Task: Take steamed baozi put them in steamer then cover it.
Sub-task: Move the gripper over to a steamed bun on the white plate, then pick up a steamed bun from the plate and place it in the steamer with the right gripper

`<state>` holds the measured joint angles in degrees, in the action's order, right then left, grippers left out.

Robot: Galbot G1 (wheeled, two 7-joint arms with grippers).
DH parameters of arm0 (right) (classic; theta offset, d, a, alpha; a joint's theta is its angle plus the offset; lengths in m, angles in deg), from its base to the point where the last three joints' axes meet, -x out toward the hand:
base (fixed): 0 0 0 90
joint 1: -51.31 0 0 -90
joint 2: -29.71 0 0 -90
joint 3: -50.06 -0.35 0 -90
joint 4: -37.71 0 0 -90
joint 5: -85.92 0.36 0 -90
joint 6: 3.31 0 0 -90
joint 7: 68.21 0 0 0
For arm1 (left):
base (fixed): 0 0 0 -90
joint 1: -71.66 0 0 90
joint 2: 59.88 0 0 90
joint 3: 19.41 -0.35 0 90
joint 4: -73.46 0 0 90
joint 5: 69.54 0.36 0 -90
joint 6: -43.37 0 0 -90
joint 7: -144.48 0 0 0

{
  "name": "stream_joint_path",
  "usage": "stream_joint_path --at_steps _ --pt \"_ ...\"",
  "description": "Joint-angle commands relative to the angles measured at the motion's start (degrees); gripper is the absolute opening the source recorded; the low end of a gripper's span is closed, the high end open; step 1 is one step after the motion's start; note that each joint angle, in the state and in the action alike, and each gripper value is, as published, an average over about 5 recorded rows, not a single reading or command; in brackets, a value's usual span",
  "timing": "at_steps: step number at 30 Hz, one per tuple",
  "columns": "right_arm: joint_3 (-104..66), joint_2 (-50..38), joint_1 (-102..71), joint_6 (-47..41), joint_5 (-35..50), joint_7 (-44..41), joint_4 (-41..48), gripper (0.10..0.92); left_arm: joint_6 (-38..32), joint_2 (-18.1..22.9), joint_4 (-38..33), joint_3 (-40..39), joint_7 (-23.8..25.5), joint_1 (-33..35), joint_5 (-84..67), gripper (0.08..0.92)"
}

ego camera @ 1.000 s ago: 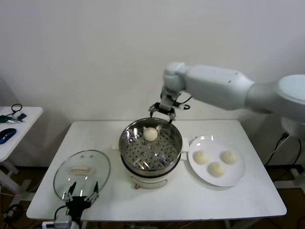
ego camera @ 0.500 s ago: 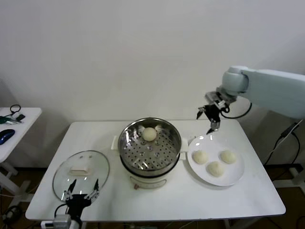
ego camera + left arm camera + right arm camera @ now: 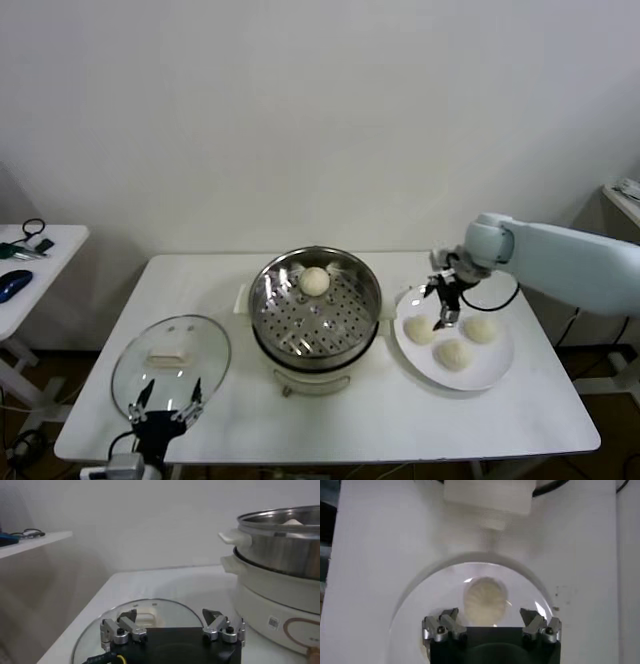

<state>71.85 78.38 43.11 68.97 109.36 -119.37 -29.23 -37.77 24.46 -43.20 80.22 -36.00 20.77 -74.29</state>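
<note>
The steel steamer (image 3: 316,310) stands mid-table on its cream base, with one baozi (image 3: 315,281) on the perforated tray at the back. Three baozi lie on the white plate (image 3: 480,372) to its right: one on the left (image 3: 419,330), one at the front (image 3: 454,354), one on the right (image 3: 482,329). My right gripper (image 3: 442,312) hangs open just above the left one, which shows between its open fingers in the right wrist view (image 3: 486,601). The glass cover (image 3: 170,364) lies flat at the front left. My left gripper (image 3: 165,407) rests open at the cover's near edge.
A side table (image 3: 30,262) with a blue mouse and cables stands at the far left. The steamer's side and handle show in the left wrist view (image 3: 280,550), to the side of the cover (image 3: 150,622).
My right gripper has left the steamer, swung right and come down over the plate's left baozi. The left arm has not moved.
</note>
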Motion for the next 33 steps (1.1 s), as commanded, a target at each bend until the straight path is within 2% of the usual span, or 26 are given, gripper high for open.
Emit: stream_joint_path --at_steps 1,8,14,19,28,30,33 --pt "-6.20 2.66 -10.10 -3.65 -3.60 2.43 4.89 0.823 -0.05 0.02 0.16 0.14 -0.03 0.06 0.09 0.823" --pt "-8.43 3.82 -11.14 -4.17 -5.34 3.13 7.03 0.807 -0.05 -0.09 0.66 0.37 -0.14 -0.22 0.08 0.823" --pt "-8.08 3.68 -9.10 -4.00 -4.37 2.17 6.61 0.674 -0.10 -0.16 0.78 0.37 -0.22 -0.54 0.00 0.823" --pt "-4.34 2.57 -2.15 -2.99 -1.34 0.11 3.57 0.615 -0.12 -0.27 0.80 0.43 -0.31 -0.59 0.01 0.823" --pt "14.21 5.52 33.12 2.05 12.38 -7.82 -1.93 0.602 0.20 -0.68 0.48 -0.21 -0.17 -0.78 0.25 0.823" --pt "14.61 7.46 39.02 1.34 17.05 -7.89 -4.33 0.602 0.34 -0.77 0.54 -0.25 -0.13 -0.95 0.23 0.823" --pt "12.93 10.33 44.13 -2.75 25.44 -3.68 -11.20 0.602 0.43 -0.83 0.76 -0.31 -0.12 -1.21 0.14 0.823"
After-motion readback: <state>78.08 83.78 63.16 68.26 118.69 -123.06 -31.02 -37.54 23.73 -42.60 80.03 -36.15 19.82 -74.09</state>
